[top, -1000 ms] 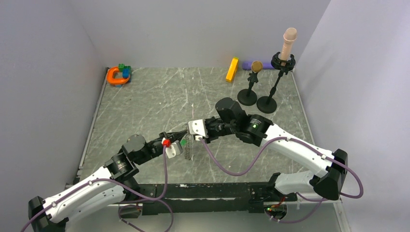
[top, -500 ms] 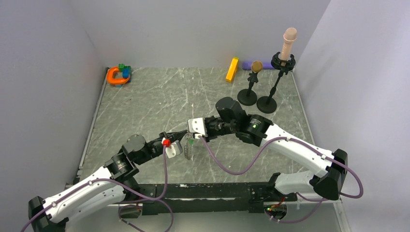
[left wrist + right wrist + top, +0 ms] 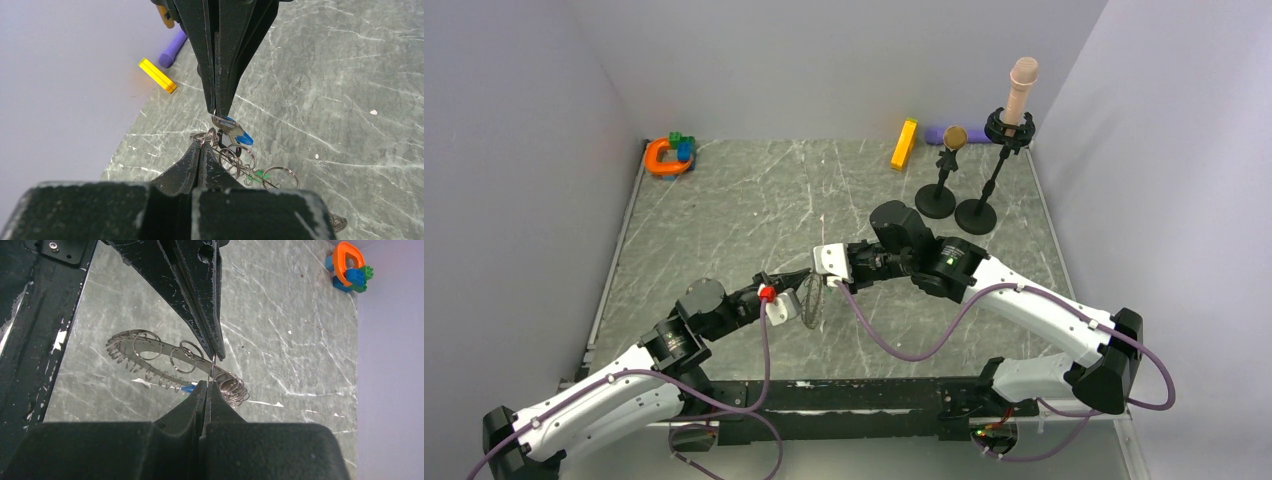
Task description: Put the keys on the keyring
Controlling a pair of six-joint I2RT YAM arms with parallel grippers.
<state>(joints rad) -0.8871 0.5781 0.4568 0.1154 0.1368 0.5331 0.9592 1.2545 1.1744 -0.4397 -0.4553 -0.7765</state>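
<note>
The white-and-black left arm (image 3: 604,395) is extending from its base at the near-left corner, reaching inward toward the table centre. The white-and-black right arm (image 3: 1024,305) is extending from the near-right corner, with its wrist pointing leftward. The left gripper (image 3: 201,146) and the right gripper (image 3: 206,386) are meeting tip to tip. Both pairs of black fingers are pressing flat together. The left gripper is pinching the large silvery toothed metal keyring (image 3: 150,347). The right gripper is pinching a tiny blue-headed key (image 3: 235,131).

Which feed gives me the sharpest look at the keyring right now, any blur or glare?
Right wrist: keyring crisp, its teeth readable; own right gripper a dark, soft-edged mass. Left wrist: blue key sharp, near foreground blurred. Top external: even light, no glare, keyring too small to resolve.
</note>
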